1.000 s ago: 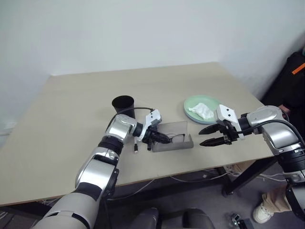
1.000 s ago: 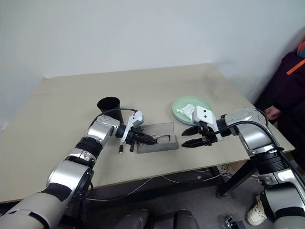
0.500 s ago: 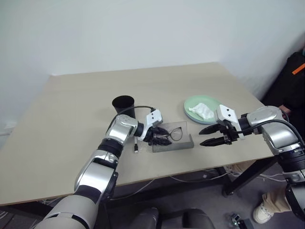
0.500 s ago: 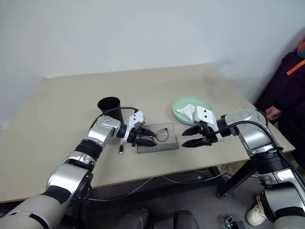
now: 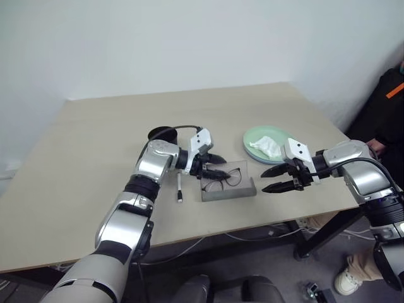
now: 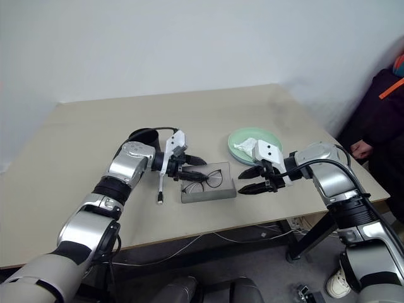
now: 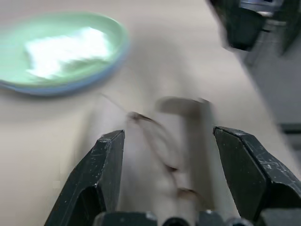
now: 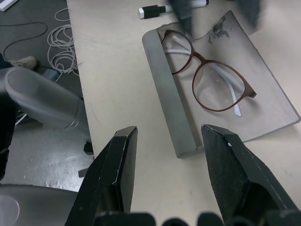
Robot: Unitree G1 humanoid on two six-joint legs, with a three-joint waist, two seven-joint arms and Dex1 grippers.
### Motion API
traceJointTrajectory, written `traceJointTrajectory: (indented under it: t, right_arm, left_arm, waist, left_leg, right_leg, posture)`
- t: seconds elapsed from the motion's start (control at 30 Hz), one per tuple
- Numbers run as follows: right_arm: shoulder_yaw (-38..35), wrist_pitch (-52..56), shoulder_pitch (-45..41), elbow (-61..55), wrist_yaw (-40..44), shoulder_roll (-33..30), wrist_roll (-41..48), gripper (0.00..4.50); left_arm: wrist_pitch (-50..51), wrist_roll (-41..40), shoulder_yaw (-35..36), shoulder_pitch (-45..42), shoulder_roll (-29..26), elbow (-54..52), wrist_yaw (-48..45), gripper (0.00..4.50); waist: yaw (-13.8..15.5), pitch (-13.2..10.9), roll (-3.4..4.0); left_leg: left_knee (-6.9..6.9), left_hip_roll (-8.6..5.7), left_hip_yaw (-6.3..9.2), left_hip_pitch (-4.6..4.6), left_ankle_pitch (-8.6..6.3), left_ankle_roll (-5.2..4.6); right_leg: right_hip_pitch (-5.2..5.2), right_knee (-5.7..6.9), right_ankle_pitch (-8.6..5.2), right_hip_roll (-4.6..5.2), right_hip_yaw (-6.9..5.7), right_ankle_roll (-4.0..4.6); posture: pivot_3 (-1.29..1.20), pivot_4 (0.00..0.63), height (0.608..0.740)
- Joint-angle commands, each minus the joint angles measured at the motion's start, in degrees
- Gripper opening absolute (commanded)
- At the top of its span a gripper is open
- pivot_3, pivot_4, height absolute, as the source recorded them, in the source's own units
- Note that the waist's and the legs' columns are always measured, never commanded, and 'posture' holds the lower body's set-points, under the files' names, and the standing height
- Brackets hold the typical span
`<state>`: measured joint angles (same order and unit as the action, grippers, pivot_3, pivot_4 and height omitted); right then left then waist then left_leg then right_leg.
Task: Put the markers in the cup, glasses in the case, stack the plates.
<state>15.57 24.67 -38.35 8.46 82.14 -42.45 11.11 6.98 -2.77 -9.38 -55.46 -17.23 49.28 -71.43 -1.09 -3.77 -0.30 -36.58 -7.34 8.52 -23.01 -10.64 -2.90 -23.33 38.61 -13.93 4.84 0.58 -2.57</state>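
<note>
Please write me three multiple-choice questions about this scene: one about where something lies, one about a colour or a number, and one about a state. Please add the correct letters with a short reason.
1. Where do the round thin-framed glasses lie?
A. in the open grey felt case
B. on the mint green plate
C. inside the black cup

2. What colour is the round plate that carries the crumpled white tissue?
A. red
B. pale mint green
C. yellow

3. How are the fingers of the left gripper?
A. shut on a marker
B. shut on the glasses
C. open, holding nothing

Answers:
1 A: the right wrist view shows the glasses resting in the open case.
2 B: the head views show a pale green plate under the tissue.
3 C: the left wrist view shows two fingers wide apart above the glasses, with nothing between them.
</note>
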Motion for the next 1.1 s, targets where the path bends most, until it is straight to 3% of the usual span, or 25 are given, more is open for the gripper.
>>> traceJointTrajectory:
  t: [0.03, 0.13, 0.27, 0.57, 1.1]
  right_arm:
    - [-0.69, -0.72, -1.8, -0.58, 0.1, -0.13, 0.06, 2.35]
    - [-0.73, -0.68, -1.83, -0.59, -0.01, -0.05, 0.05, 2.35]
    - [-0.8, -0.61, -1.9, -0.6, -0.2, 0.09, 0.05, 2.35]
    - [-0.92, -0.14, -1.42, -1.44, -0.58, 0.21, 0.29, 2.35]
    - [-0.88, -0.71, -1.71, -0.88, -0.9, 0.28, 0.03, 2.35]
  left_arm:
    - [-6.35, 1.57, 1.61, -3.45, 0.33, 3.95, 7.16, 3.16]
    - [-10.84, 5.42, 0.58, -5.07, 0.64, 9.9, 16.37, 2.55]
    - [-13.54, 9.21, -0.74, -5.85, 1.42, 15.27, 23.33, 1.19]
    - [-15.92, 13.79, -2.26, -6.5, 2.84, 20.29, 29.06, 1.19]
    - [-14.55, 13.45, -3.19, -5.38, 2.38, 14.79, 13.15, 1.19]
  waist:
    - [0.0, 0.0, 0.0]
    - [-0.03, 0.0, 0.0]
    - [0.02, 0.0, 0.0]
    - [0.02, 0.0, -0.01]
    - [0.0, 0.0, -0.01]
  left_leg:
    - [0.0, 0.0, -0.01, 0.0, 0.0, 0.0]
    - [0.01, -0.01, -0.02, 0.01, 0.0, 0.0]
    - [0.0, -0.01, -0.02, 0.0, 0.0, 0.0]
    - [-0.04, -0.04, -0.02, -0.04, 0.0, -0.01]
    - [-0.08, -0.07, -0.02, -0.06, 0.0, -0.03]
  right_leg:
    - [0.01, 0.0, 0.0, 0.01, 0.0, 0.0]
    - [0.0, 0.0, 0.0, 0.0, 0.02, -0.01]
    - [-0.01, 0.0, 0.01, -0.01, 0.01, -0.02]
    - [0.0, 0.0, 0.04, 0.0, -0.01, -0.07]
    - [0.02, 0.0, 0.04, -0.01, -0.05, -0.09]
  posture:
    - [0.0, 0.0, 0.74]
    - [0.0, 0.0, 0.74]
    - [0.0, 0.0, 0.74]
    - [0.0, 0.0, 0.74]
    - [0.0, 0.0, 0.74]
